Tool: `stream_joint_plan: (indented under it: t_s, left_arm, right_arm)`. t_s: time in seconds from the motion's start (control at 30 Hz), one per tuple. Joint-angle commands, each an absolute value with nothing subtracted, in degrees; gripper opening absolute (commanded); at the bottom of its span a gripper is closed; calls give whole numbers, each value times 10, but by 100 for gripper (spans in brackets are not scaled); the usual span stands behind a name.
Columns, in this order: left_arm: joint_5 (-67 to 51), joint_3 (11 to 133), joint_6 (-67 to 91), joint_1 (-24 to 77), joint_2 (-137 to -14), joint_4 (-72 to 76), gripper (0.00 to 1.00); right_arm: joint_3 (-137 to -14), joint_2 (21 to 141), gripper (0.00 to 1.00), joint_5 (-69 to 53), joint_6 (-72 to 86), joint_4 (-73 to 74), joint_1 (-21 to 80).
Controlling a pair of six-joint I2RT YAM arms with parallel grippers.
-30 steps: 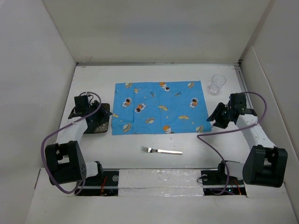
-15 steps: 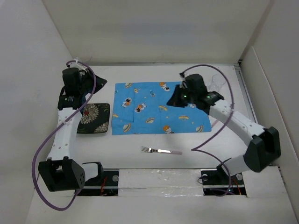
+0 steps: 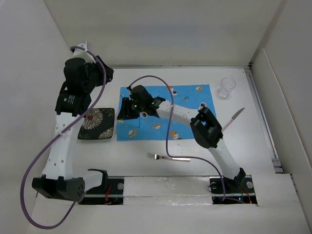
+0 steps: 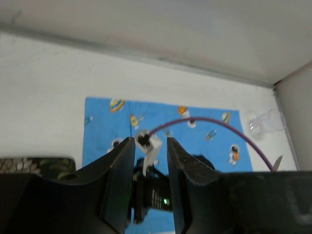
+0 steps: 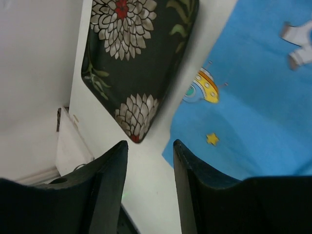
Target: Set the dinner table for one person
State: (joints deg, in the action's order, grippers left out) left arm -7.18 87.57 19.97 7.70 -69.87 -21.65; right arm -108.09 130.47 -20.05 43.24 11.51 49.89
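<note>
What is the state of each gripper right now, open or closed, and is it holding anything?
Left gripper: open, holding nothing.
Right gripper: open, holding nothing.

Table [image 3: 243,146] plain white. Mat [image 3: 185,97] blue, printed with cartoon astronauts and planets. Plate [image 3: 97,123] black, white and red flowers. Fork [image 3: 168,157] silver.

We see a robotics lab test cell: plain white panels [image 3: 161,29] box in a white bench [image 3: 253,131], and a cabled left arm [image 3: 61,146] and right arm [image 3: 224,153] stand bolted along its near edge.
</note>
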Motion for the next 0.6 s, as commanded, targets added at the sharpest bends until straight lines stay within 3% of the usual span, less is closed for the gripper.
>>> stream_joint_plan:
  t_s: [0.0, 0.13, 0.57]
  left_arm:
    - [-54, 811, 179, 83, -650, -278, 30]
    - [-32, 774, 210, 176, -617, -285, 35]
    - [-31, 785, 224, 231, -604, -287, 36]
  right_arm:
    - [-1168, 1353, 49, -189, 461, 108, 520]
    - [-1258, 1416, 51, -149, 462, 155, 541]
    - [-1343, 1501, 48, -127, 520, 199, 553]
